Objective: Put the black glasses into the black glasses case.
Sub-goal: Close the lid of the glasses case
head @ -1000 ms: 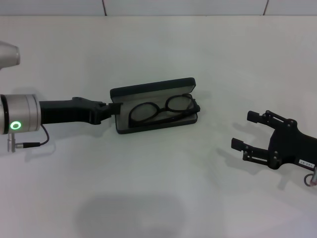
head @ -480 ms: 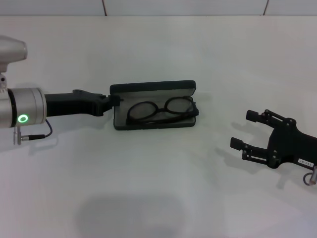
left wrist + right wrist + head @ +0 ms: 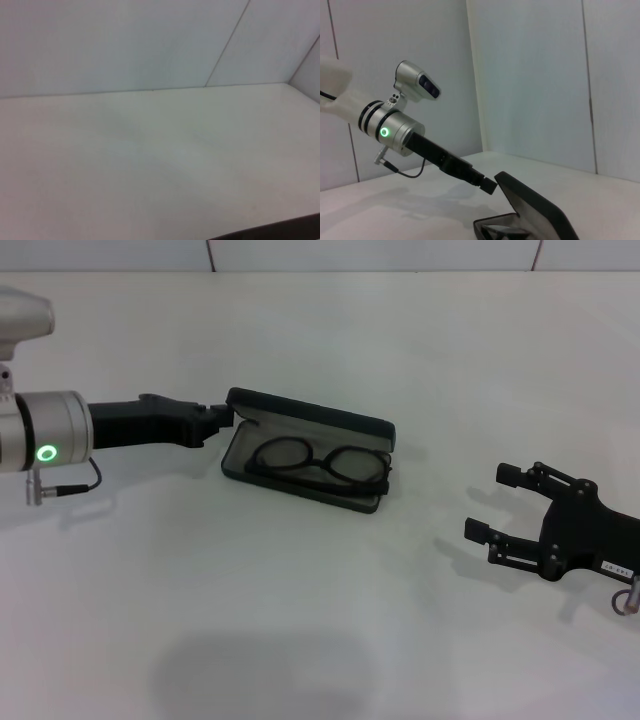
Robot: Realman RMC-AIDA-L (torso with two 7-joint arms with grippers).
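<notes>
The black glasses lie folded inside the open black glasses case on the white table, left of centre in the head view. The case sits at an angle, its left end farther back, with its lid raised. My left gripper is shut and empty, its tip touching the left end of the lid. In the right wrist view the same left gripper meets the lid corner of the case. My right gripper is open and empty, low over the table well to the right of the case.
The white table runs to a white panelled wall at the back. The left wrist view shows only bare table, wall and a dark edge at the lower right. The left arm's silver wrist with a green light lies at the left edge.
My left gripper moved away from me along the case's left end, and the case swung round so its left end lies farther back. The glasses stayed inside. The right gripper has not moved.
</notes>
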